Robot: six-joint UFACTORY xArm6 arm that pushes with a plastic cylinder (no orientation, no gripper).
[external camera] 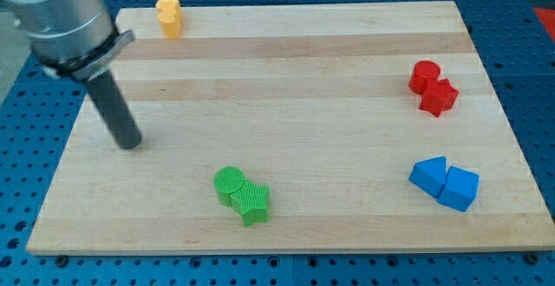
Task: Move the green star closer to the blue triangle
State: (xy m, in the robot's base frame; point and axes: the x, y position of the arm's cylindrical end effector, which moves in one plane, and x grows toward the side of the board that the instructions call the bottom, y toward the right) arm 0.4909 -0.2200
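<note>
The green star (253, 203) lies near the view's bottom, a little left of centre, touching a green cylinder (230, 183) at its upper left. The blue triangle (428, 175) lies at the view's lower right, touching a blue cube (459, 188) on its right. My tip (129, 142) rests on the board at the view's left, well apart from the green star and up-left of it, and far from the blue triangle.
A red cylinder (424, 75) and a red star (439, 96) touch each other at the view's upper right. A yellow block (169, 16) stands at the top edge, left of centre. The wooden board (295, 69) lies on a blue perforated table.
</note>
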